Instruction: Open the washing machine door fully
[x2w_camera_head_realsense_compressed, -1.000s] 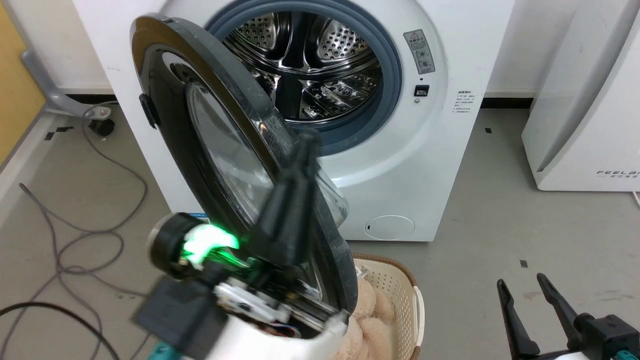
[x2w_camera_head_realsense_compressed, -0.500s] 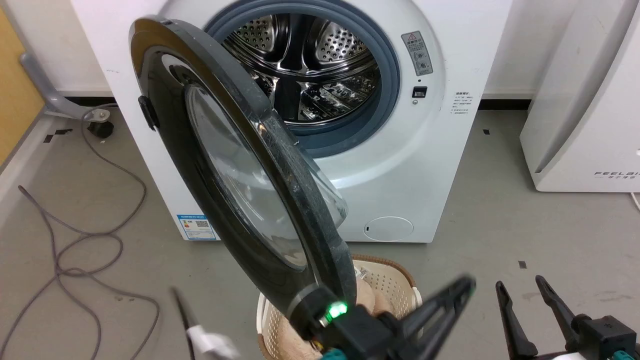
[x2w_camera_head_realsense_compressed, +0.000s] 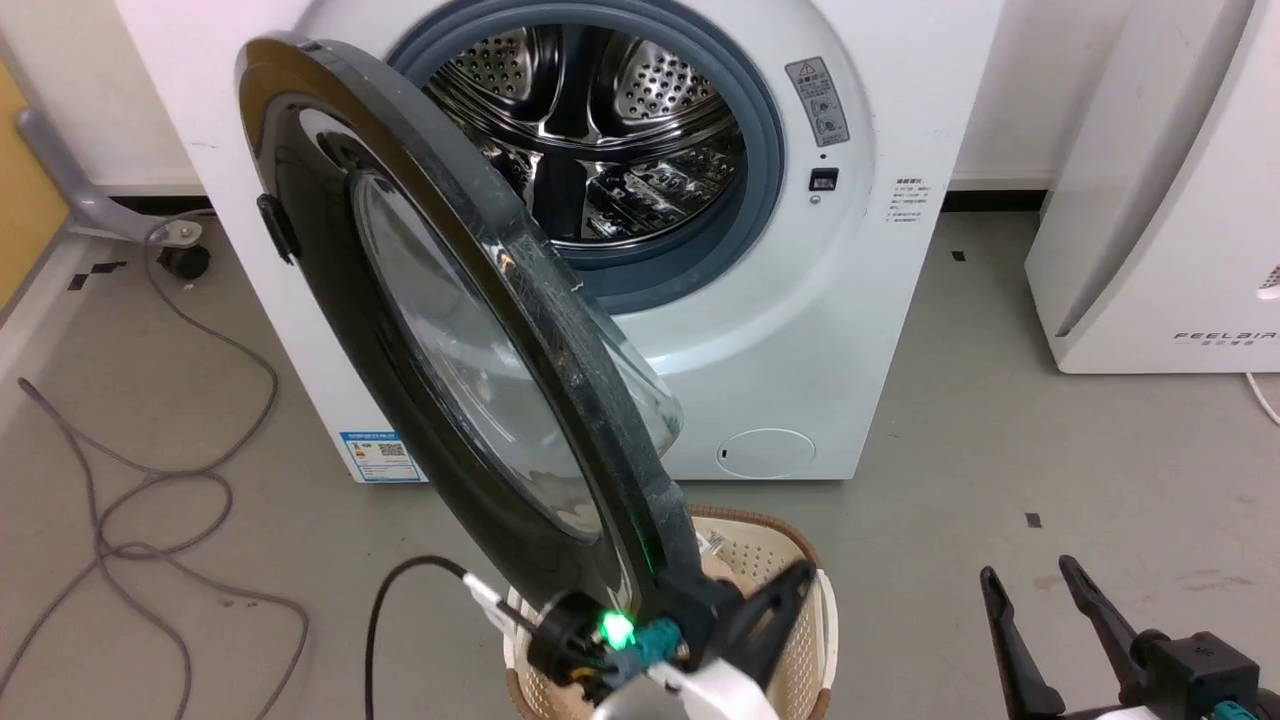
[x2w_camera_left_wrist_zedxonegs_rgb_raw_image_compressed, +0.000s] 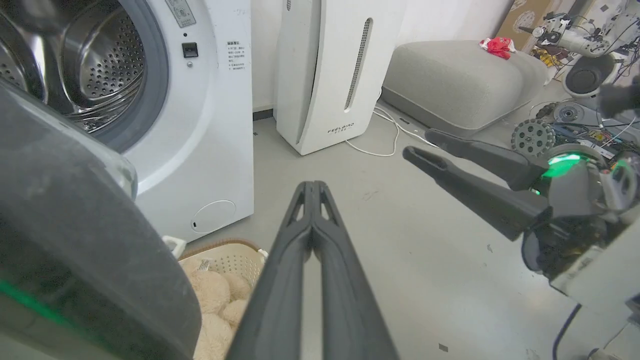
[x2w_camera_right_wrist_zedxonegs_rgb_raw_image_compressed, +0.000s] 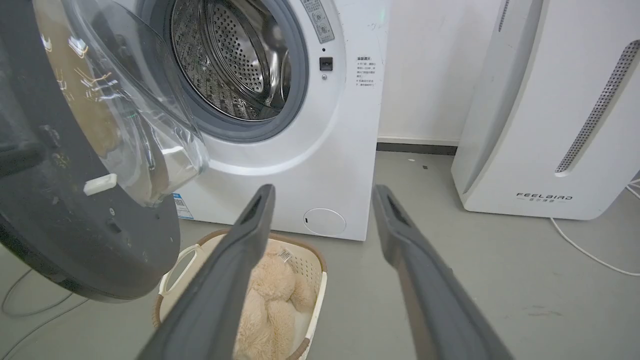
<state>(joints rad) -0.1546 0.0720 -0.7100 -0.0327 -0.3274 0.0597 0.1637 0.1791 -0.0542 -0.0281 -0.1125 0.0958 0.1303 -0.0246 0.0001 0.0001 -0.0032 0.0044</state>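
Left jaws pressed together; right jaws spread. Washing machine door (x2w_camera_head_realsense_compressed: 450, 340) partly open: glossy black rim, bulging clear glass.

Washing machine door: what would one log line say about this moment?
washing machine door: partly open, lower rim near the basket | left jaws: shut, empty, beside door's lower rim | right jaws: open, empty, clear of door

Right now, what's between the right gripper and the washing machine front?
Bare grey floor from the right gripper to the washing machine, per head and right wrist views; the basket sits left of that line.
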